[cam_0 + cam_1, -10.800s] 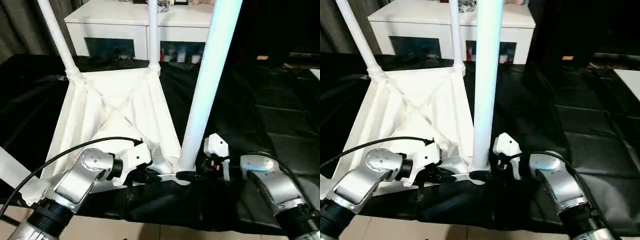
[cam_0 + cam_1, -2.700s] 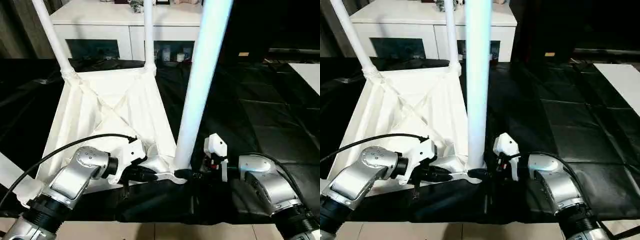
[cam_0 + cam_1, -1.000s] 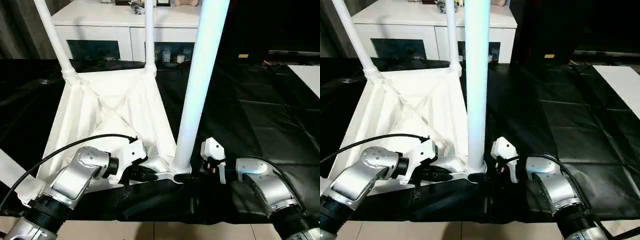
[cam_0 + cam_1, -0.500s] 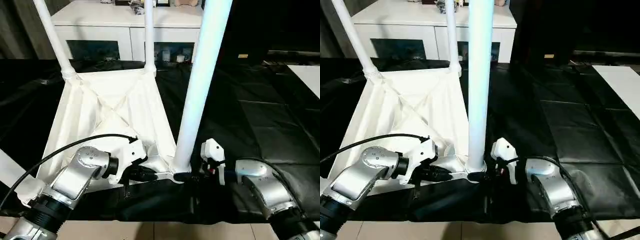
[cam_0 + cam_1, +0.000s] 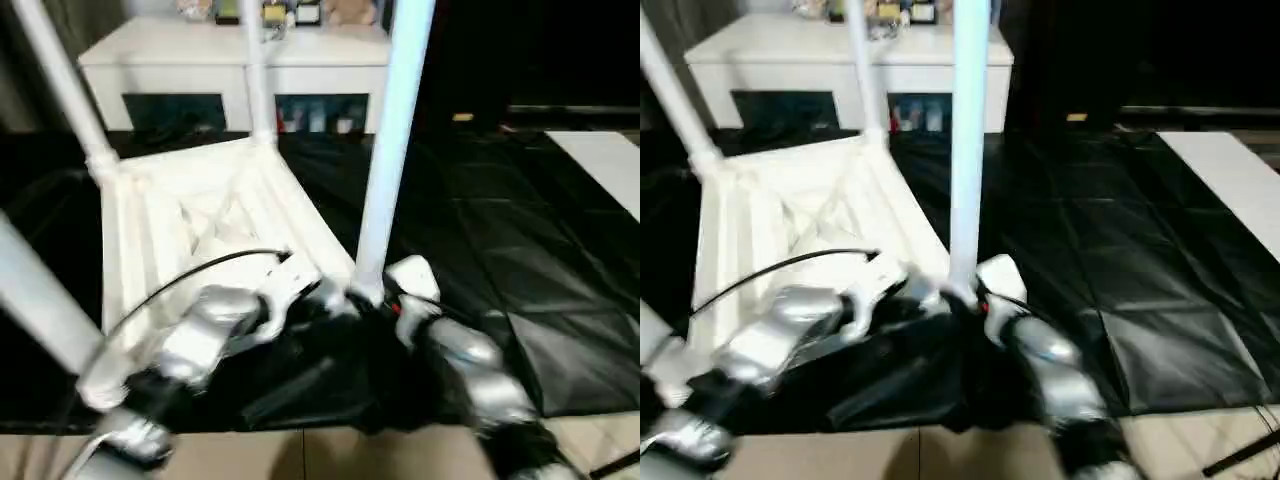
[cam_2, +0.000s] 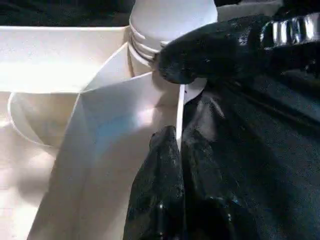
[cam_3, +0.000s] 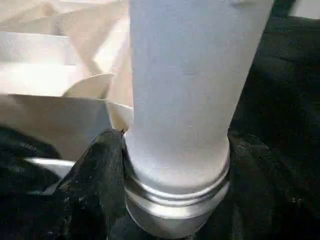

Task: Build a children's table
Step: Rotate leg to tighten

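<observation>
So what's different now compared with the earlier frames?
The upturned table has turned, its near right corner moving away from me; the whole view has also shifted, so the head camera moved. Both forearms have swung inward toward the near corner. No grip changed: the left pincer still pinches the tabletop rim, and the right pincer stays at the near leg base. The legs remain standing.

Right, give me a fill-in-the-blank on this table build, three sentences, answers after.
1. The tabletop lies with its ribbed underside facing ____.
2. The right gripper sits around the base of a white ____.
3. The cabinet behind the tabletop is coloured ____.

Missing words: up; leg; white
</observation>
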{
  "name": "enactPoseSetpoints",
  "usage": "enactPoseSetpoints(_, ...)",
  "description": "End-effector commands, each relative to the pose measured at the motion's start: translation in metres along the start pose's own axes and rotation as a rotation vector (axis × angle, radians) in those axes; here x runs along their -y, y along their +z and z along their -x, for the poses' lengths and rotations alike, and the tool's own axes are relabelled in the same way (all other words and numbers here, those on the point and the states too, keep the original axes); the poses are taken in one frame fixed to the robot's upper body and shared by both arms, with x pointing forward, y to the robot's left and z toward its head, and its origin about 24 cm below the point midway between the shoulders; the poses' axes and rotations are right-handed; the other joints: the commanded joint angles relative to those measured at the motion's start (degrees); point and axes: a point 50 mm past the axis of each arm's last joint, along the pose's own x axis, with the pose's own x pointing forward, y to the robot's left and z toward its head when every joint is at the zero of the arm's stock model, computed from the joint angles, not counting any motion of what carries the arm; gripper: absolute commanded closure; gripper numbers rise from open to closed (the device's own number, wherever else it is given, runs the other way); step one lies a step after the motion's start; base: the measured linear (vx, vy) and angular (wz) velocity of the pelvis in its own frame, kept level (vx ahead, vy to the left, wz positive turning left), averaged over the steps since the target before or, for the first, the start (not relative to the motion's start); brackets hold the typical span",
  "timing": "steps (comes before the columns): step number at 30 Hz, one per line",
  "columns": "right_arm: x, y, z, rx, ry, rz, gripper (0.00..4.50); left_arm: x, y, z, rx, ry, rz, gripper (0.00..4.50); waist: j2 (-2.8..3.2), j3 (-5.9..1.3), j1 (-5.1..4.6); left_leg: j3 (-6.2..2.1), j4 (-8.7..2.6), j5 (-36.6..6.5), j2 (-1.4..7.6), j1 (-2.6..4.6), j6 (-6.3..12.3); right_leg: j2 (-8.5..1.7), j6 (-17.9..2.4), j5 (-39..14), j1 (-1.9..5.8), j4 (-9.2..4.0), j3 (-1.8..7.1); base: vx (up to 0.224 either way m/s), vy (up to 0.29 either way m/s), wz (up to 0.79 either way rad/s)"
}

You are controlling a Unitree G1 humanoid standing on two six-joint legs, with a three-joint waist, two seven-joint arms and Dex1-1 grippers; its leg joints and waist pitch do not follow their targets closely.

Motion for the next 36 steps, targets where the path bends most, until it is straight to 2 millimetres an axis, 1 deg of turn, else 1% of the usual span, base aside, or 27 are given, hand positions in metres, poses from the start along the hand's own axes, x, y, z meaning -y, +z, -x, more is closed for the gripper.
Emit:
enactPoseSetpoints(1,-0.015,-0.016,-0.001,-0.088,0.029,0.077,1.78,-0.007,-0.012,-0.005,-0.077,0.143,-0.004,4.5,0.58,-1.18,-1.11,-2.96,-6.47,-40.7,2.68,2.84,-3.94,-1.54,-2.7,-35.9,-0.69,-6.18,-1.37,-0.056,0.038,-0.01)
enactPoseSetpoints(2,-0.019,-0.01,-0.004,-0.052,0.048,0.023,1.78,-0.005,-0.005,-0.01,-0.041,0.149,-0.038,4.5,0.45,-1.27,-1.31,-3.2,-6.78,-41.2,2.83,2.34,-3.83,-1.74,-2.7,-34.4,0.17,-6.02,-1.62,-0.051,0.046,-0.02)
enactPoseSetpoints(3,-0.018,-0.007,-0.004,-0.032,0.051,-0.017,1.24,-0.004,-0.004,-0.011,-0.033,0.141,-0.043,4.5,1.25,-1.0,-1.31,-3.26,-7.61,-44.1,3.13,2.51,-3.92,-1.51,-2.8,-32.5,0.47,-6.25,-2.3,-0.051,0.046,-0.02)
enactPoseSetpoints(4,-0.016,-0.003,-0.002,0.002,0.056,-0.067,1.1,-0.002,-0.002,-0.011,-0.023,0.122,-0.053,4.5,1.39,-1.09,-1.33,-3.2,-8.42,-46.1,3.55,2.46,-3.96,-1.35,-3.5,-29.0,1.34,-5.49,-2.85,0.0,0.0,0.0)
enactPoseSetpoints(5,-0.016,-0.002,-0.002,0.007,0.056,-0.071,1.11,-0.002,-0.002,-0.012,-0.021,0.117,-0.056,4.5,1.65,-1.08,-1.27,-3.13,-8.86,-46.7,3.72,2.22,-3.85,-1.38,-3.8,-27.3,1.78,-5.01,-2.94,0.0,0.0,0.0)
enactPoseSetpoints(6,-0.013,0.0,0.0,0.022,0.057,-0.072,1.04,-0.001,-0.003,-0.012,-0.021,0.102,-0.062,4.5,1.26,-1.23,-0.94,-2.92,-9.39,-45.9,3.89,1.58,-3.63,-1.81,-4.2,-25.0,2.45,-3.84,-2.28,0.0,0.0,0.0)
enactPoseSetpoints(7,-0.008,0.001,0.003,0.029,0.035,-0.047,0.9,-0.001,-0.004,-0.011,-0.022,0.094,-0.077,4.5,1.04,-1.35,-0.85,-2.72,-8.97,-44.5,3.58,1.84,-3.67,-2.38,-4.4,-26.3,1.99,-4.55,-1.9,0.0,0.0,0.0)
enactPoseSetpoints(8,-0.008,0.001,0.003,0.029,0.035,-0.047,0.75,-0.001,-0.004,-0.011,-0.022,0.094,-0.077,4.5,0.35,-1.21,-0.8,-2.44,-6.68,-38.0,2.27,2.68,-2.67,-4.07,-3.5,-35.9,0.29,-7.21,-1.68,0.0,0.0,0.0)
enactPoseSetpoints(9,-0.005,0.002,0.005,0.033,0.024,-0.036,0.66,-0.002,-0.004,-0.012,-0.02,0.094,-0.084,4.5,0.26,-1.13,-0.88,-2.61,-6.41,-35.9,2.19,2.42,-2.03,-4.37,-2.9,-37.9,0.49,-7.56,-1.9,0.0,0.0,0.0)
enactPoseSetpoints(11,-0.001,0.004,0.012,0.055,0.049,-0.029,0.63,-0.002,-0.004,-0.012,-0.009,0.089,-0.093,4.5,0.45,-1.15,-0.97,-3.16,-7.0,-32.3,2.58,0.64,-1.42,-4.4,-1.6,-37.8,2.06,-7.21,-2.27,0.0,0.0,0.0)
enactPoseSetpoints(15,0.002,0.008,0.024,0.097,0.132,-0.023,0.63,-0.003,-0.001,-0.013,0.035,0.085,-0.129,4.5,0.52,-0.75,-1.0,-2.94,-6.72,-35.7,2.76,1.96,-1.0,-4.0,-1.9,-36.2,1.1,-7.98,-3.6,0.0,0.0,0.0)
enactPoseSetpoints(18,0.003,0.012,0.038,0.128,0.242,-0.031,0.63,-0.006,0.014,-0.009,0.173,0.126,-0.097,4.5,0.81,-0.45,-1.0,-2.96,-6.65,-36.6,2.81,2.22,-0.77,-3.82,-1.0,-37.3,1.03,-8.32,-4.24,0.0,0.0,0.0)
enactPoseSetpoints(19,0.003,0.012,0.042,0.13,0.27,-0.034,0.62,-0.006,0.018,-0.007,0.21,0.115,-0.062,4.22,0.77,-0.41,-1.02,-3.05,-6.81,-37.1,3.04,1.91,-0.48,-3.85,-0.8,-36.8,1.7,-8.19,-4.61,0.0,0.0,0.0)
enactPoseSetpoints(20,0.002,0.012,0.044,0.132,0.291,-0.032,0.62,-0.006,0.022,-0.004,0.247,0.103,-0.04,4.06,1.58,-0.38,-1.03,-3.26,-7.04,-37.9,3.25,1.65,-0.65,-3.95,-0.9,-35.9,2.06,-7.77,-4.75,0.0,0.0,0.0)
enactPoseSetpoints(21,0.002,0.012,0.046,0.132,0.304,-0.026,0.62,-0.006,0.026,-0.001,0.28,0.084,-0.017,3.95,1.48,-0.38,-1.29,-3.3,-7.48,-38.9,3.58,1.31,-0.82,-3.77,-1.1,-34.7,2.45,-7.51,-4.99,0.0,0.0,0.0)
enactPoseSetpoints(22,0.001,0.011,0.047,0.128,0.321,-0.018,0.62,-0.004,0.03,0.004,0.312,0.063,-0.001,3.95,2.23,-0.52,-0.95,-3.59,-9.0,-42.4,4.76,0.21,-1.79,-3.77,-2.3,-29.1,3.66,-5.07,-4.38,0.0,0.0,0.0)
enactPoseSetpoints(23,0.001,0.011,0.048,0.127,0.325,-0.016,0.62,-0.004,0.03,0.005,0.317,0.06,-0.002,3.81,2.24,-0.26,-0.52,-2.87,-9.8,-44.8,5.04,0.7,-3.16,-3.35,-4.1,-26.8,2.65,-4.57,-3.72,-0.01,-0.054,0.08)
enactPoseSetpoints(24,0.001,0.011,0.049,0.123,0.336,-0.011,0.62,-0.004,0.032,0.009,0.331,0.051,-0.005,3.65,1.89,-0.25,-0.38,-2.49,-9.21,-44.7,4.54,1.5,-3.66,-3.38,-4.7,-27.6,1.7,-5.23,-3.6,-0.01,-0.054,0.08)
enactPoseSetpoints(25,0.0,0.01,0.048,0.111,0.35,0.002,0.62,-0.002,0.035,0.017,0.349,0.031,-0.008,3.65,0.99,0.01,-0.35,-2.0,-7.22,-41.0,3.27,2.89,-3.14,-4.31,-4.6,-33.7,0.17,-7.41,-3.92,0.012,-0.062,0.12)
enactPoseSetpoints(26,-0.001,0.009,0.048,0.105,0.358,0.002,0.62,-0.001,0.036,0.02,0.351,0.019,-0.009,3.5,0.76,-0.1,-0.24,-2.3,-6.1,-33.3,2.85,1.76,-1.12,-5.82,-3.6,-37.7,1.27,-7.91,-3.8,0.0,0.0,0.0)
enactPoseSetpoints(27,-0.002,0.009,0.047,0.099,0.364,0.011,0.62,0.002,0.035,0.024,0.343,-0.002,-0.007,3.5,0.76,-0.1,-0.24,-2.3,-6.1,-33.3,2.85,1.76,-1.12,-5.82,-3.6,-37.7,1.27,-7.91,-3.8,0.0,0.0,0.0)
enactPoseSetpoints(28,-0.003,0.009,0.045,0.084,0.374,0.027,0.62,0.007,0.031,0.031,0.317,-0.049,-0.002,3.37,0.94,-0.45,0.05,-2.8,-6.46,-27.2,3.32,0.3,-0.85,-6.01,-2.7,-37.8,2.43,-7.29,-3.55,0.0,0.0,0.0)
enactPoseSetpoints(29,-0.005,0.008,0.043,0.073,0.395,0.029,0.62,0.012,0.027,0.036,0.283,-0.09,-0.009,3.25,0.85,-0.17,-0.22,-3.0,-6.96,-26.7,3.52,-0.45,-0.92,-5.51,-3.3,-35.3,2.49,-6.55,-3.43,0.0,0.0,0.0)
enactPoseSetpoints(33,-0.004,0.007,0.032,0.02,0.41,0.059,0.62,0.029,0.011,0.053,0.173,-0.187,0.016,2.81,1.23,-0.32,-0.7,-3.16,-7.47,-30.2,3.86,-0.08,-2.63,-4.74,-5.5,-30.9,2.33,-5.23,-3.17,0.007,-0.006,-0.15)
enactPoseSetpoints(34,-0.002,0.009,0.025,0.009,0.407,0.074,0.62,0.034,0.005,0.059,0.143,-0.171,0.025,2.81,1.08,-0.06,-0.62,-2.65,-7.32,-30.7,3.61,0.48,-2.53,-4.37,-6.4,-30.8,1.57,-5.8,-2.9,0.0,0.0,0.0)
enactPoseSetpoints(35,-0.002,0.01,0.02,0.01,0.413,0.076,0.62,0.035,0.003,0.062,0.145,-0.149,0.045,2.71,1.03,-0.55,-0.24,-1.97,-6.58,-27.4,3.45,1.16,-2.7,-4.34,-10.0,-25.7,0.81,-4.98,-1.93,0.0,0.0,0.0)
enactPoseSetpoints(36,-0.002,0.012,0.017,0.011,0.417,0.077,0.62,0.036,0.002,0.065,0.148,-0.135,0.06,2.57,0.84,-0.62,-0.23,-1.87,-6.52,-25.7,3.4,0.7,-2.34,-4.29,-10.5,-24.2,1.14,-4.64,-1.8,0.0,0.0,0.0)
